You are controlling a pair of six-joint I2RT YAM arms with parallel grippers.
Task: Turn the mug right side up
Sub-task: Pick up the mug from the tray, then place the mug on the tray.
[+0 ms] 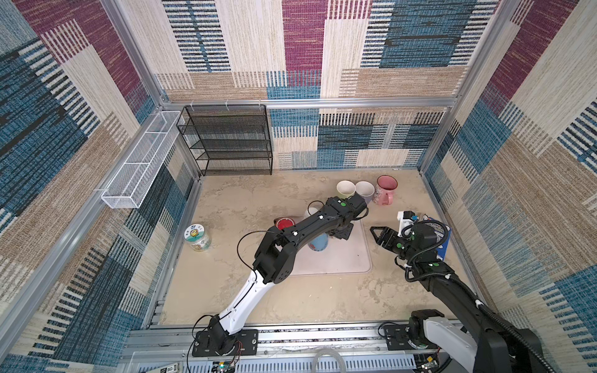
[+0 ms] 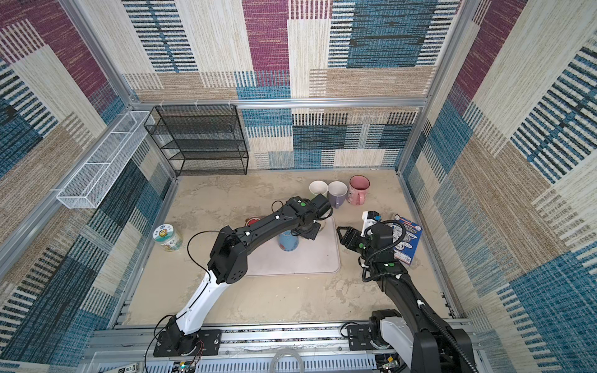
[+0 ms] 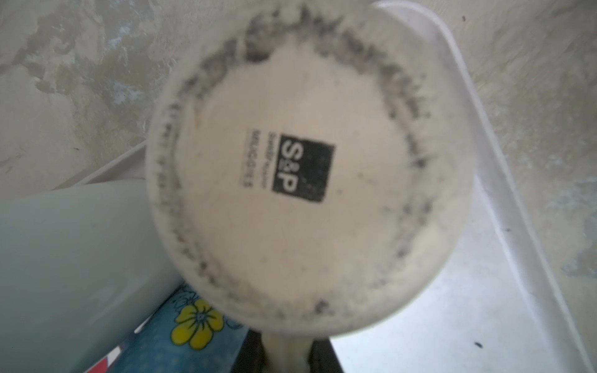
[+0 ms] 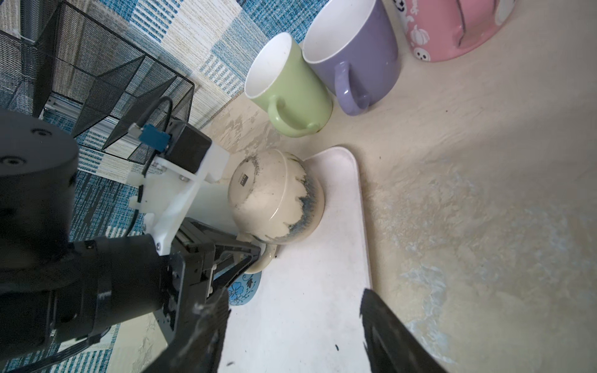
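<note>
Okay, cream mug (image 4: 274, 197) sits mouth down on the far corner of the white tray (image 4: 307, 306), base up, with a black square stamp on the base. Left fingers (image 4: 248, 258) are pinched nearly together on the mug's handle, low against the tray; the left wrist view shows the handle squeezed between two dark tips. In both top views the left arm covers most of this mug.

Right fingers (image 4: 391, 339) stand wide apart with nothing between them, hanging just off the tray's right edge and pointing toward the mug.

A blue floral mug (image 1: 318, 242) is on the tray just beside the cream one. A pale mug (image 3: 64, 258) is close beside the cream mug too; can't tell if they touch. A red mug (image 1: 285, 222) shows at the tray's far left edge, half hidden by the arm.

On the worktop (image 1: 226, 290) beyond the tray: green mug (image 4: 290, 87), purple mug (image 4: 355, 55) and pink mug (image 1: 386, 189), all upright in a row. A jar (image 1: 197, 237) stands well off to the left, and a blue box (image 1: 442, 235) is under the right arm. A black mesh rack (image 1: 229, 139) stands in the back left corner.
</note>
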